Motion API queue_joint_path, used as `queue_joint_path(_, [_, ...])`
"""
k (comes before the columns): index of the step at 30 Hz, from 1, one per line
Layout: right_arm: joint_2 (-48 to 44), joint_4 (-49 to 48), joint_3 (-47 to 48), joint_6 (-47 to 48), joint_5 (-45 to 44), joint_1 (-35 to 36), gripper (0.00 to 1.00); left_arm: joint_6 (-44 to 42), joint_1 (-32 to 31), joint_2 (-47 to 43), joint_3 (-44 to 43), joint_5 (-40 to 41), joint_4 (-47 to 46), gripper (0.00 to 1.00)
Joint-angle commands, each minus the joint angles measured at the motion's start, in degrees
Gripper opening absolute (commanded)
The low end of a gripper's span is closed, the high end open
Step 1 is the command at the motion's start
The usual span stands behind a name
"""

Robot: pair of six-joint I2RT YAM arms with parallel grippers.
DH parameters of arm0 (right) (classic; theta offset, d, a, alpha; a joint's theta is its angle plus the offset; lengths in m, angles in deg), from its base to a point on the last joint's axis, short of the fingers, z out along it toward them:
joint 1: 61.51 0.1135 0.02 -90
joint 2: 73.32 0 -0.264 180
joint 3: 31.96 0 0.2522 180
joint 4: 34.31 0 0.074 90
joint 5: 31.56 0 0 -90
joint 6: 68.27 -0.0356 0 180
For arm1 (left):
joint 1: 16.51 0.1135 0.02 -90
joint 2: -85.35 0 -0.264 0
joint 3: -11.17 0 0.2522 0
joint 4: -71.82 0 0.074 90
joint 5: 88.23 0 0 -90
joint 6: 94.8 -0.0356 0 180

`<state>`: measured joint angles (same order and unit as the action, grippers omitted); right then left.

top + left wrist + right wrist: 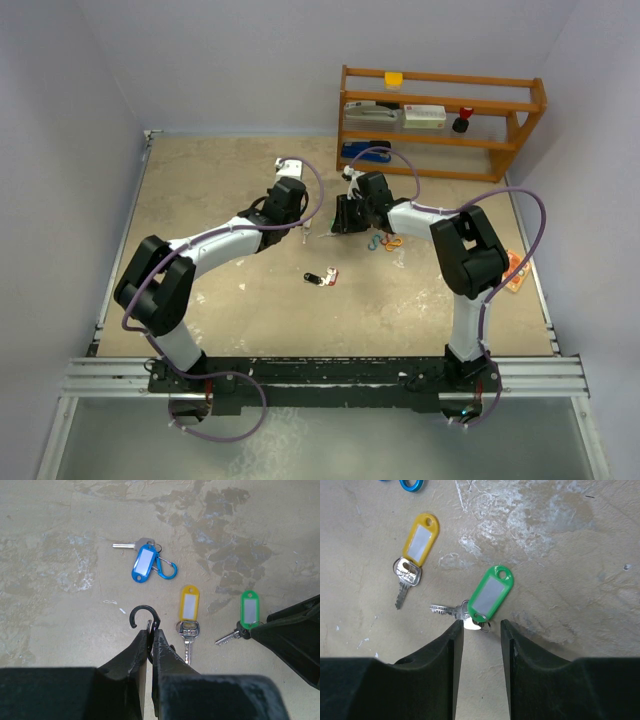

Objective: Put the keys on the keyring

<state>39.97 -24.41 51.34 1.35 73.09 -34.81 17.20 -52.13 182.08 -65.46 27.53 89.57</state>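
Left wrist view: the left claw [151, 632] is closed, its two fingertips pinching the middle of a black S-hook. The S-hook's open end curls up just beyond them, low over the surface [60, 540]. Just right of the tips lies the yellow-tagged key [189, 611], tag pointing away and blade toward the camera. Farther out sits the blue-tagged key [144, 561], its silver blade pointing left and a blue carabiner [167, 570] at its ring. To the right, the green-tagged key [248, 611] lies with its ring end at the dark tip of the right claw [481, 629]. The right wrist view shows that claw open, one finger on either side of the green-tagged key's split ring; whether they touch it cannot be told. From the top view, black and red key tags [322, 277] lie side by side, nearer the arm bases, and coloured clip loops [385, 242] sit beside the right arm.
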Motion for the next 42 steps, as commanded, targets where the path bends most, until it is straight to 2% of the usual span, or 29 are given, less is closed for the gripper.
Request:
queue_joint_path(1, [1.09,-0.4,1.65,0.19,1.56,0.57,0.38,0.93,0.48,-0.41,-0.15,-0.28,-1.97,0.0])
queue_joint_path(12, [1.58,-0.49,1.21,0.43,1.78,0.81,0.3,1.01,0.59,-0.37,0.03,-0.53,-2.08,0.0])
queue_joint_path(27, [-1.4,-3.16,-0.99,1.1,1.06,0.81,0.07,1.2,0.55,0.68,-0.33,-1.73,-2.24,0.0])
queue_joint_path(36, [-8.41,-10.72,-7.15,1.61,1.97,0.95,0.02,1.2,0.47,1.2,-0.85,-6.15,-3.14,0.0])
queue_joint_path(42, [-10.64,-11.4,-7.99,3.11,2.24,1.62,0.02,1.29,-0.14,1.43,-1.36,-8.27,-3.73,0.0])
